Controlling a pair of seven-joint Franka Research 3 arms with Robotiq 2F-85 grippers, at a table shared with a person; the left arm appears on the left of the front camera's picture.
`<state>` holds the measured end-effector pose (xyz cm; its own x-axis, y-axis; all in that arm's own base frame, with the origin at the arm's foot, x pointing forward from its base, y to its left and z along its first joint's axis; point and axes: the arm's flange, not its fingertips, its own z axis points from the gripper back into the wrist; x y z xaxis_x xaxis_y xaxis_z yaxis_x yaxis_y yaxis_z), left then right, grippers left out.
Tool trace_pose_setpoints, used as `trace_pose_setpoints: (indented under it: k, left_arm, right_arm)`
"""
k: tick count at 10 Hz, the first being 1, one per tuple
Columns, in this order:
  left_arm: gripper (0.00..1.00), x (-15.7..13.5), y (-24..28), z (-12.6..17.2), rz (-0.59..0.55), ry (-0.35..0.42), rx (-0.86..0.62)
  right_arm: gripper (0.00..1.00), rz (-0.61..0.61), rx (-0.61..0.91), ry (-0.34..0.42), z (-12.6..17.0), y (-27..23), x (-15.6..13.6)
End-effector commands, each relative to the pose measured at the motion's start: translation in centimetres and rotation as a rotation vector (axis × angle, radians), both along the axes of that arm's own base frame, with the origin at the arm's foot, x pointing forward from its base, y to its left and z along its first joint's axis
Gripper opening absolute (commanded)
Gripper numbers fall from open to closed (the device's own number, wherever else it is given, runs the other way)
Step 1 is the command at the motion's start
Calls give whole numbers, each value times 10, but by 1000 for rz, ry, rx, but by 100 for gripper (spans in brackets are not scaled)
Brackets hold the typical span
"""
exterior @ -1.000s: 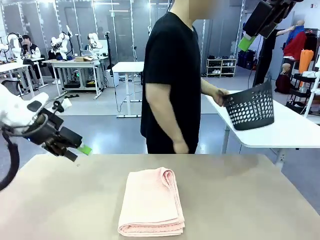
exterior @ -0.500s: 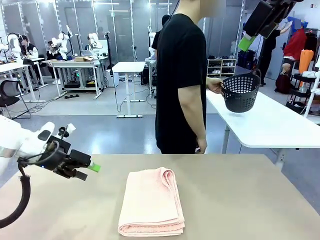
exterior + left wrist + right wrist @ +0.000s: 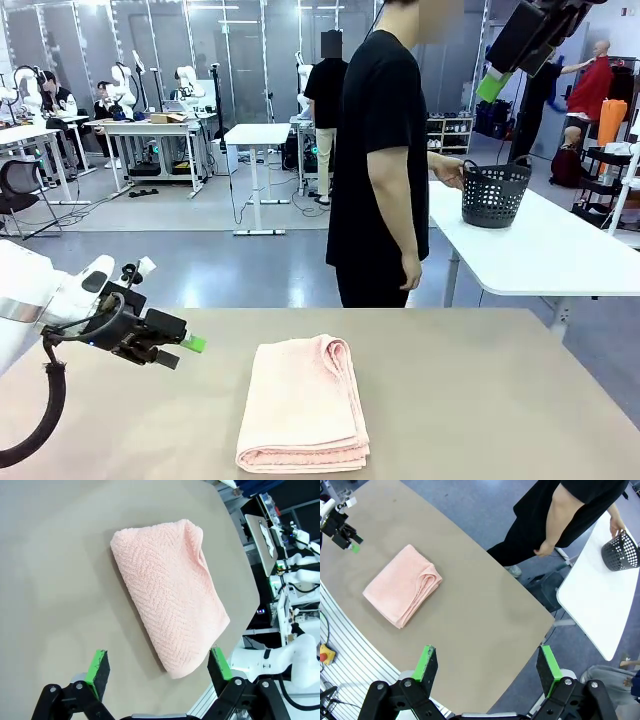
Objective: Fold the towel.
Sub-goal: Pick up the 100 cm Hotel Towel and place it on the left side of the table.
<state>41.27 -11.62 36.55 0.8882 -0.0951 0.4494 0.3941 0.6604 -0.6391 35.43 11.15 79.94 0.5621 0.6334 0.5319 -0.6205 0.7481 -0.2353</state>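
The towel [image 3: 300, 405] lies folded into a narrow pink stack on the beige table [image 3: 480, 400], near its front edge. My left gripper [image 3: 186, 345] hovers low over the table just left of the towel, open and holding nothing. In the left wrist view the towel [image 3: 170, 595] lies ahead of the open left gripper [image 3: 159, 666], its near corner between the green pads. My right gripper [image 3: 500, 75] hangs high at the upper right, open. Its wrist view looks down on the towel [image 3: 402, 586] from far above, past the spread right gripper [image 3: 486, 664].
A person in a black shirt [image 3: 385, 160] stands at the table's far edge, one hand on a dark perforated basket [image 3: 495, 195] that rests on a white side table [image 3: 560, 250]. Bare tabletop lies right of the towel.
My left arm has come lower and moved right, closer to the towel. The person has turned and set the basket down on the white table. The towel and the right arm have not moved.
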Motion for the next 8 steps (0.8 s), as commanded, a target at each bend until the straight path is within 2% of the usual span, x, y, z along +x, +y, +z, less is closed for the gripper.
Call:
trace_pose_setpoints:
  k: [1, 4, 5, 8]
  left_arm:
    - [100, 0, 0, 3, 0, -2, -11]
    - [100, 0, 1, 0, 3, -1, 1]
    - [100, 6, -1, -7, -6, 10, -95]
    - [100, 6, -17, -35, -19, 94, -55]
  right_arm:
    - [100, 0, 1, 0, 0, -1, -1]
    - [100, 0, 1, 0, 0, -1, -1]
    - [100, 0, 1, 0, 0, -1, -1]
    - [100, 0, 1, 0, 0, -1, -1]
